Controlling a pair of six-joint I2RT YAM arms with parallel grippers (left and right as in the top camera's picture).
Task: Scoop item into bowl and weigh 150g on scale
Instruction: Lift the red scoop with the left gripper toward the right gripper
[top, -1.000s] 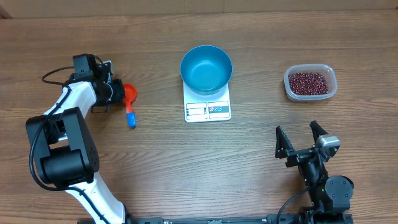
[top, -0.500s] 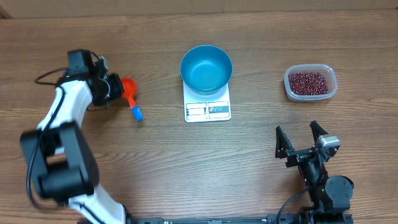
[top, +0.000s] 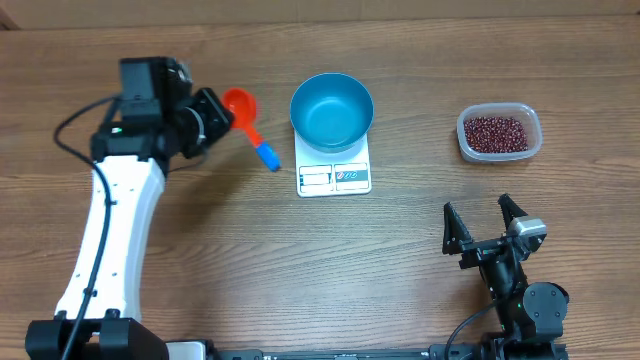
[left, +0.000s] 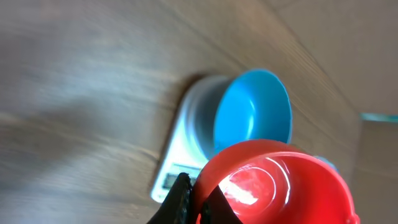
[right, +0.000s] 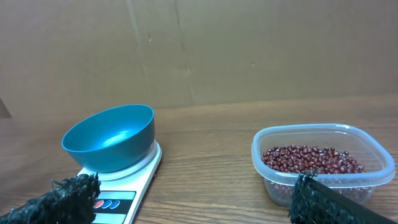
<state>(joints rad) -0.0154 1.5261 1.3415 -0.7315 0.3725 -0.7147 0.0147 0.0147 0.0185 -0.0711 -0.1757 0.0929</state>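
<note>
One scoop is all you carry. The left gripper (top: 222, 110) has its jaws pinched narrow on the cup rim of the red scoop (top: 241, 104), which looks lifted off the desk (top: 300, 260). The cup is empty, and its blue-tipped handle points toward the scale (top: 334, 176).

The red beans (top: 497, 132) all lie in the clear plastic tub (top: 500, 158) on the far right. The blue bowl (top: 331, 110) sits empty on the scale, just beside the scoop, so the step in hand is likely the trip across to the tub.

The rim grip is thin and the handle hangs free. Move smoothly, then enter the beans at a shallow angle so the cup does not twist in the jaws. The tub looks light, so push down into the heap rather than sideways against its wall.

The bowl and scale stand directly between the scoop and the tub. Pass above the bowl's rim or round its near side. Don't bump the bowl or lean on the scale, since either could upset the weighing. The scale's display is too small to read.

The right gripper (top: 478, 210) rests near the front edge, jaws spread wide and holding nothing. It is apart from the tub and out of your path, so it is free to steady the tub if needed.
</note>
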